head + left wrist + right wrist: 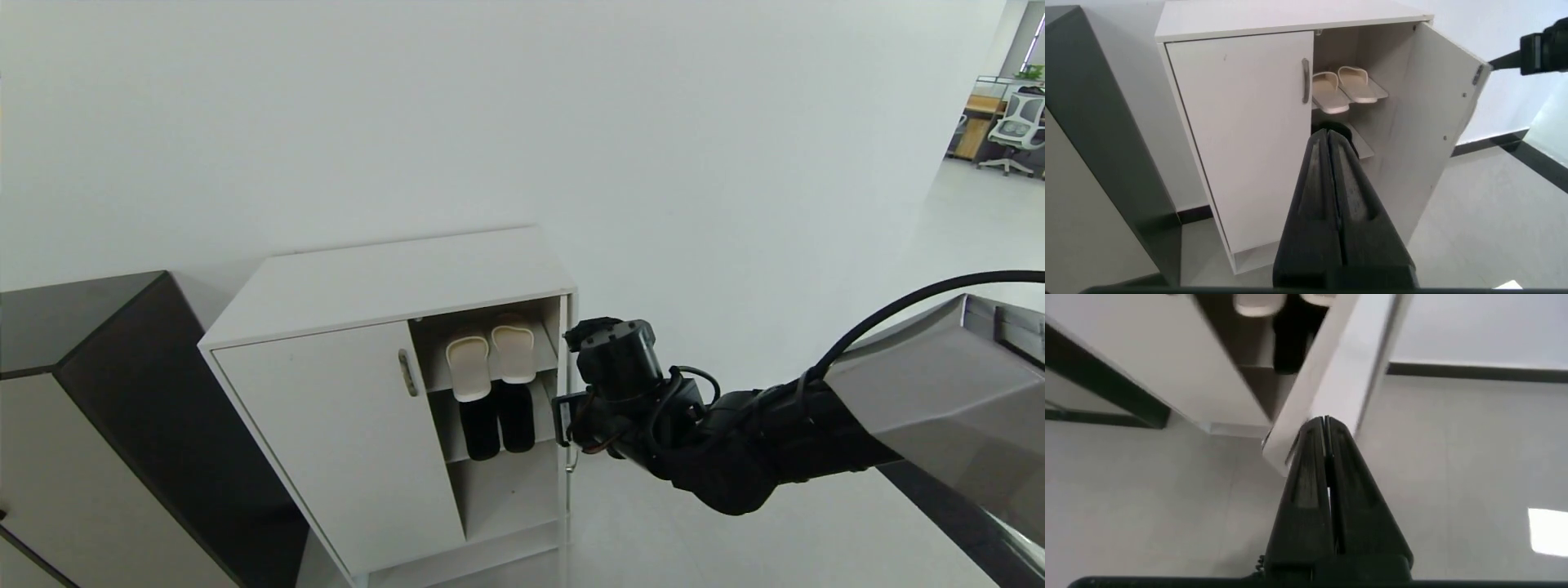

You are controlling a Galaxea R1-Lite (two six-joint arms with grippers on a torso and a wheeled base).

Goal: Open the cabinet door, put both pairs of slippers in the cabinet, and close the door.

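The white cabinet (392, 278) stands on the floor with its right door (1429, 139) swung open. The door is a stiff, light panel on hinges, and I think a push on its outer face near the free edge will turn it easily. Inside, the white slippers (490, 359) lie on the upper shelf and the black slippers (498, 425) just below; both look soft and light. The right gripper (1325, 423), fingers pressed together, is at the door's edge. The left gripper (1328, 135) is closed too and holds nothing.

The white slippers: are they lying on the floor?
No, the white slippers sit high inside the cabinet, directly above the black pair.
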